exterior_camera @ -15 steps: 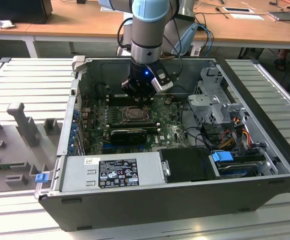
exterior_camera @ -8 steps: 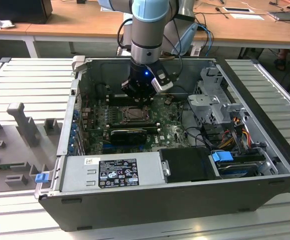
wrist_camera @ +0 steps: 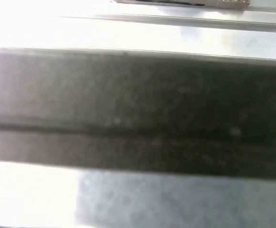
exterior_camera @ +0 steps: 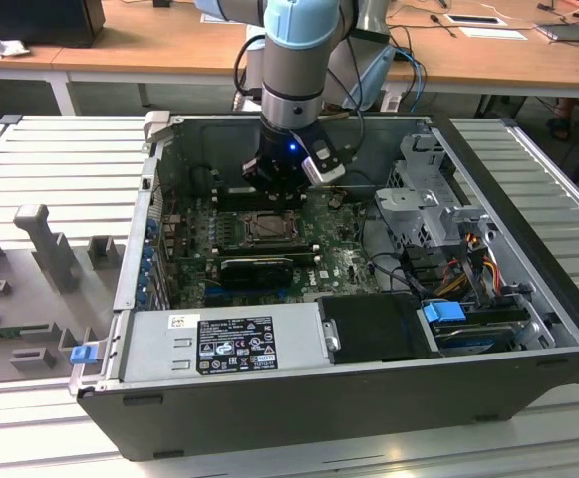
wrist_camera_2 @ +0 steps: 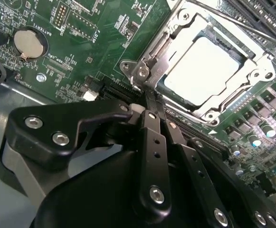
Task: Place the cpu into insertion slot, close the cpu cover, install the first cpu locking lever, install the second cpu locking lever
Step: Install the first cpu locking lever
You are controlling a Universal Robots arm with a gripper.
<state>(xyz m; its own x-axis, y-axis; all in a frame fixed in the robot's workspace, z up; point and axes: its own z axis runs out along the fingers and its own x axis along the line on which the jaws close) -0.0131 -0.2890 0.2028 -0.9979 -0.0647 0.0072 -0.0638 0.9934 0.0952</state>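
The cpu (wrist_camera_2: 204, 71) lies flat in the insertion slot (exterior_camera: 266, 228) on the green motherboard, its pale metal face showing. The silver cpu cover (wrist_camera_2: 259, 71) is down around it, framing the chip. A thin metal lever rod (wrist_camera_2: 242, 26) runs along the far side of the socket. Another lever end with a hooked tab (wrist_camera_2: 142, 71) sits at the socket corner nearest my fingers. My gripper (wrist_camera_2: 149, 97) is shut, fingers pressed together, with its tips at that corner, right by the tab. In the exterior view the gripper (exterior_camera: 279, 187) hangs just above the back edge of the socket.
The open computer case (exterior_camera: 120, 299) walls in the work area. A black graphics card (exterior_camera: 256, 269) lies just in front of the socket, and a power supply (exterior_camera: 219, 344) in front of that. A drive cage (exterior_camera: 419, 189) and cables (exterior_camera: 468, 259) stand on the exterior view's right. A coin battery (wrist_camera_2: 28, 42) sits on the board.
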